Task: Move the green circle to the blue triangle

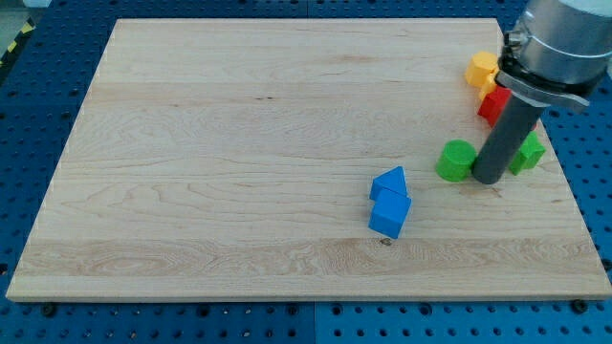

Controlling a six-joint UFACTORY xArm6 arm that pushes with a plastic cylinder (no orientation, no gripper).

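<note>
Tool: plain dark rod, no jaws, holds nothing. My tip (pixel 489 179) rests on wooden board (pixel 239 143), just right of green circle (pixel 456 161); contact cannot be confirmed. Second green block (pixel 529 153) just right of rod, partly hidden. Red block (pixel 492 103) and yellow block (pixel 482 69) above tip, behind rod. Blue triangle (pixel 390 181) well left of tip, slightly lower, touching blue cube (pixel 389 214) below it. Board between circle and triangle bare.

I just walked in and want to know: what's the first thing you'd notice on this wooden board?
The big dark rod on the view's right, with my tip set down right beside the green circle and another green block on its other side. Next, the two blue blocks: the blue triangle touching a blue cube near the middle. Yellow and red blocks sit behind the arm.
</note>
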